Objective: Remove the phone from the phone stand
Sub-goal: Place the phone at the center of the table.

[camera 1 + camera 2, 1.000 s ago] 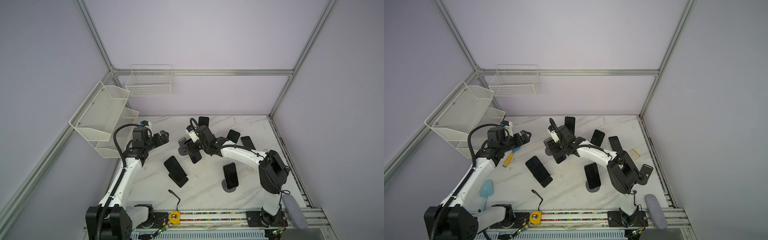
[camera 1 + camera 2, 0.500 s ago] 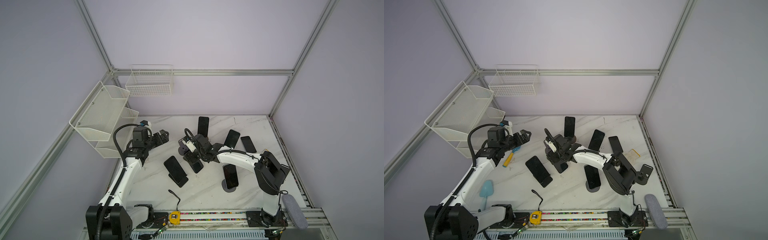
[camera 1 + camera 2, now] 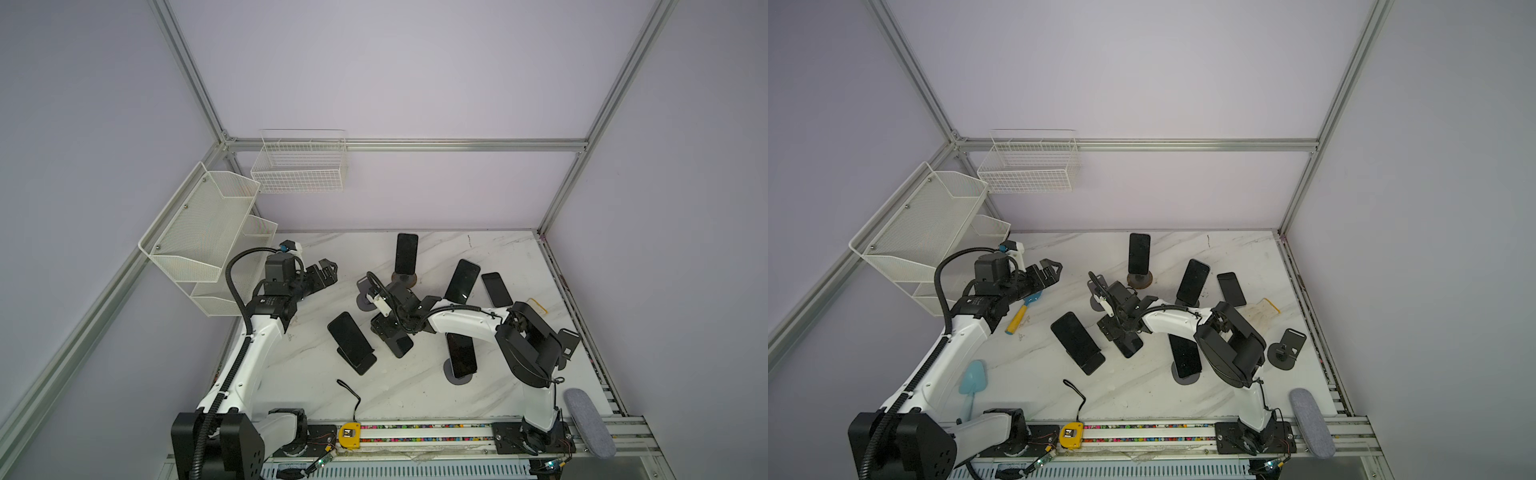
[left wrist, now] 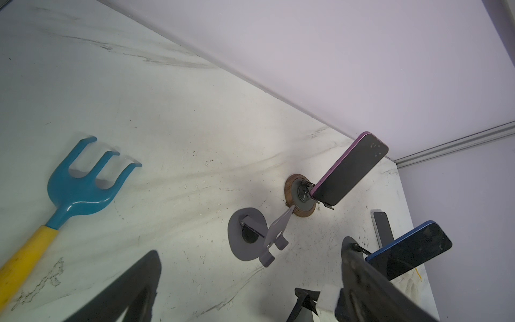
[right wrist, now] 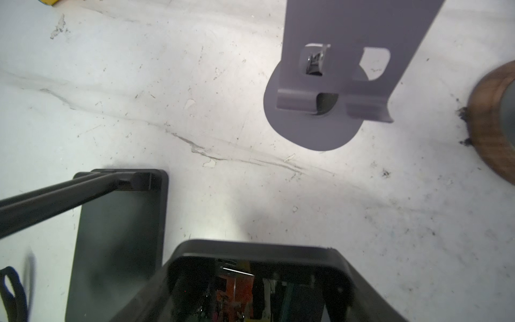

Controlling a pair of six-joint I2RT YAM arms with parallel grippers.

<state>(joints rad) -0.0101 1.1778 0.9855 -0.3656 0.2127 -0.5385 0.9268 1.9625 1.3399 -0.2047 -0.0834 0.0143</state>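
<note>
**Marble desk: phone clear of its stand, not yet set down**

Location: a lavender-walled enclosure with a white marble desk [image 3: 415,395] carrying several phones and stands.

Change noted: a second ago the right gripper [image 3: 388,326] stood further back, beside the grey stand [image 3: 365,298], with the phone [image 3: 398,343] already in its grasp. It has since swung toward the centre of the desk and dropped low. Both wrist views now show the grey stand's cradle bare.

Right gripper: clamped on one end of the phone. In the right wrist view the dark screen fills the space between the jaws. Whether the phone's far end already touches the desk cannot be told.

Assessment: the removal itself appears done. What remains is to lay the phone flat and release it. The black stand [image 3: 357,357], which carries a phone of its own, sits just beside the likely landing spot, and a careless descent could knock it.

Left gripper [image 3: 328,270]: hovers toward the back left corner of the desk with its jaws wide apart, holding nothing. It takes no part in this step.

Containers: a mesh rack [image 3: 199,232] hangs on the left wall and a wire basket [image 3: 299,166] on the back wall. Nothing is visible in either.
</note>
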